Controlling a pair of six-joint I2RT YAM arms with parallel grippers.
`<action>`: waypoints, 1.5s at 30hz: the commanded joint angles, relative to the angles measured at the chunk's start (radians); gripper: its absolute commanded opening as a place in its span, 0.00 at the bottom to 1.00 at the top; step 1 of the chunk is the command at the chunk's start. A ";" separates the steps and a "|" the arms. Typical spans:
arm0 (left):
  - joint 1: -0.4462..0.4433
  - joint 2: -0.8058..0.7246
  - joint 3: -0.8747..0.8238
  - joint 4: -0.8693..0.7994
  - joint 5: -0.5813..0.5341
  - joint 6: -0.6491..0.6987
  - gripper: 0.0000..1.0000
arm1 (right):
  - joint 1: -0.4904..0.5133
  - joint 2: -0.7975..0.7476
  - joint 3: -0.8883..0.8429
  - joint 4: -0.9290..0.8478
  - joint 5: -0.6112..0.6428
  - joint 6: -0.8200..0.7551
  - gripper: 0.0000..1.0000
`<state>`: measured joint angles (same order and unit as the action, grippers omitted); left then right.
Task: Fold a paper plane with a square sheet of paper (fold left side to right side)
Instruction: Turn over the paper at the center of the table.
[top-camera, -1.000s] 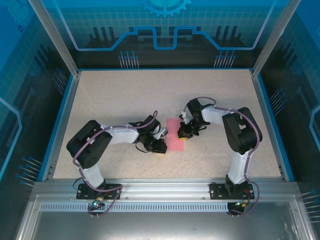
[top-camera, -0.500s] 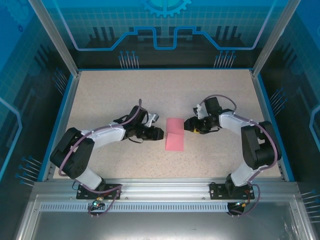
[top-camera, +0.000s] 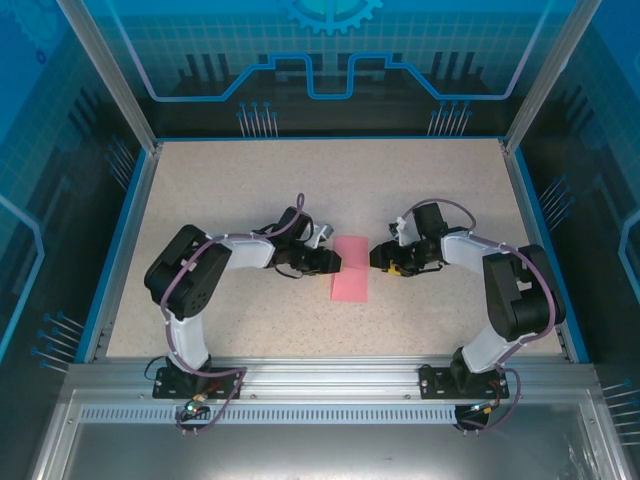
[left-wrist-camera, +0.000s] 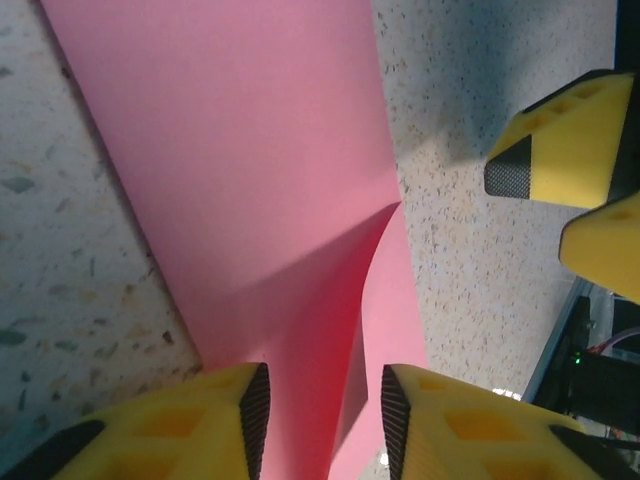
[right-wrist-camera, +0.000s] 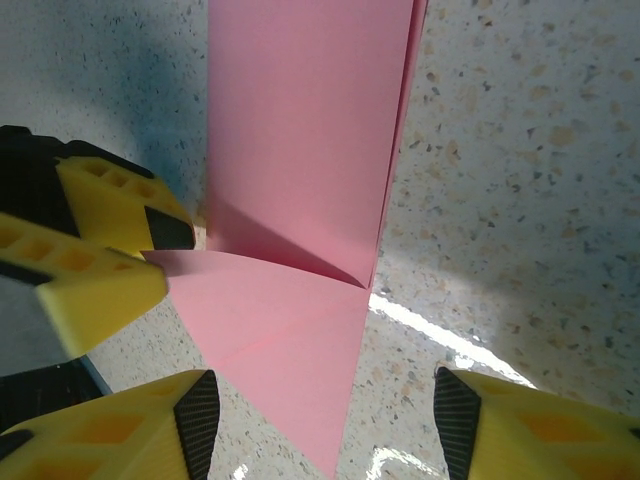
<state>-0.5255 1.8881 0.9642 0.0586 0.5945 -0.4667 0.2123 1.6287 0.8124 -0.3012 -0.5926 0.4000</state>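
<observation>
- The paper (top-camera: 350, 270) lies about mid-table (top-camera: 230, 200), folded into a narrow pink strip. It's flat apart from one diagonal flap curling up.
- Up by its far half, the left gripper (left-wrist-camera: 322, 400) sits at the left edge. Its jaws are only a little apart with the raised flap running between the pads, and I can't tell if it's actually pinching.
- Straight across, just off the right edge, the right gripper (right-wrist-camera: 325, 420) is spread wide and holding nothing.

The pink paper sheet (top-camera: 350, 272), folded to a narrow rectangle with one triangular flap, lies at the table's (top-camera: 230, 190) middle.
</observation>
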 joint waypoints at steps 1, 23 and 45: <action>0.002 0.012 0.031 0.032 0.041 -0.002 0.24 | -0.010 -0.005 -0.010 0.002 -0.037 0.002 0.62; 0.007 -0.106 -0.047 -0.016 -0.039 0.037 0.05 | 0.087 0.162 0.104 0.076 -0.148 0.077 0.54; 0.148 -0.679 -0.159 -0.057 -0.125 -0.148 0.89 | 0.022 -0.108 0.222 0.090 -0.247 0.070 0.00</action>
<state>-0.4030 1.2911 0.8268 0.0044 0.4313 -0.5423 0.2562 1.6077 0.9794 -0.2291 -0.7780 0.4885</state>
